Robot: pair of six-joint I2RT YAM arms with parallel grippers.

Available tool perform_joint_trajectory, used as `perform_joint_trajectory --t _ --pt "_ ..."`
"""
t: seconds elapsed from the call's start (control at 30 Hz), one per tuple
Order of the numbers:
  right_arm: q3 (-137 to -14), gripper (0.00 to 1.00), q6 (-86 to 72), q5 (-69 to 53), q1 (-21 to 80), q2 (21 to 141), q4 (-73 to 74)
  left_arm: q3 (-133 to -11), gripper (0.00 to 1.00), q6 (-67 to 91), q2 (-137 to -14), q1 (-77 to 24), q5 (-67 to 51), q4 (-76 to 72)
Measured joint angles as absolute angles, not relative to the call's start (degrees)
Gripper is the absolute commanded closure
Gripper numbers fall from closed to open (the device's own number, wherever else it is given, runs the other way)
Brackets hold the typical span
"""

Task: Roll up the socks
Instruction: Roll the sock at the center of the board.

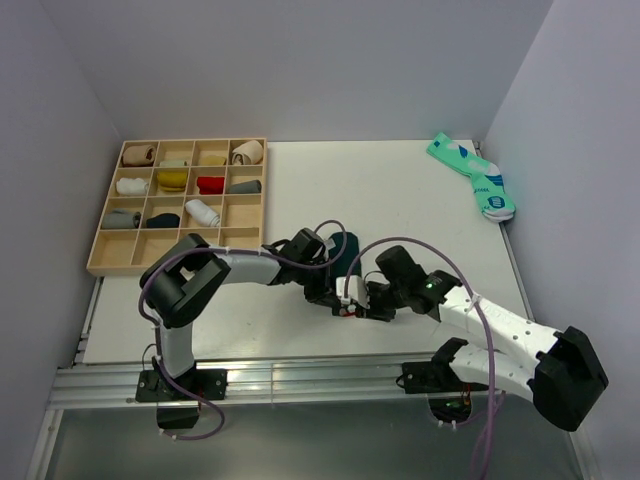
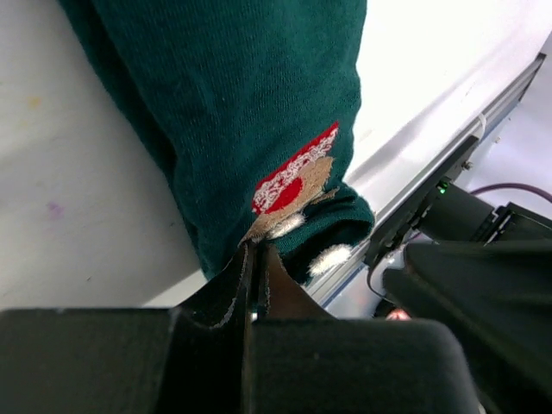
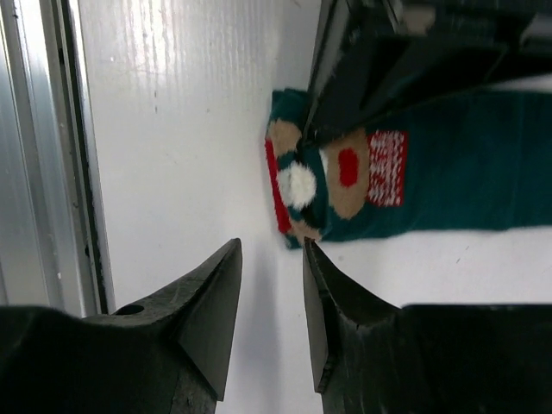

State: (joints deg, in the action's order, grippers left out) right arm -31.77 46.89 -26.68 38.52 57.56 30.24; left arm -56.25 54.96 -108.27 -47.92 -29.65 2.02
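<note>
The dark green sock (image 1: 343, 250) lies flat on the white table near the front middle. Its red-and-white figure (image 2: 293, 172) sits near the cuff, which points at the table's front edge. My left gripper (image 2: 254, 250) is shut, its tips pinching the cuff edge just below the figure. In the right wrist view the left fingers (image 3: 345, 95) come down onto the cuff of the sock (image 3: 457, 181). My right gripper (image 3: 272, 246) is open and empty, just short of the cuff's end, one tip almost touching it. The white sock with black stripes does not show.
A wooden tray (image 1: 100, 262) of compartments with rolled socks stands at the back left. A mint-green pair (image 1: 475, 175) lies at the back right. The aluminium rail (image 3: 43, 155) of the table's front edge runs close beside my right gripper.
</note>
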Motion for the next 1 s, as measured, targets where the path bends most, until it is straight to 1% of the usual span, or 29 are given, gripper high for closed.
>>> perform_joint_trajectory --t 0.3,0.6,0.83,1.0 --pt "-31.0 0.63 49.0 -24.5 45.7 59.1 25.8 -59.0 1.00 54.7 -111.0 -47.6 -33.3 3.9" --pt "-28.4 0.70 49.8 -20.3 49.0 63.2 21.6 -59.2 1.00 54.1 -111.4 -47.3 -34.8 4.0" --pt "-28.4 0.70 48.9 -17.2 49.1 65.5 17.1 -59.2 1.00 53.1 -111.5 -47.2 -35.2 4.0" --pt "-28.4 0.67 48.7 -16.4 49.1 66.0 15.8 -59.7 1.00 52.3 -111.5 -47.2 -35.2 4.9"
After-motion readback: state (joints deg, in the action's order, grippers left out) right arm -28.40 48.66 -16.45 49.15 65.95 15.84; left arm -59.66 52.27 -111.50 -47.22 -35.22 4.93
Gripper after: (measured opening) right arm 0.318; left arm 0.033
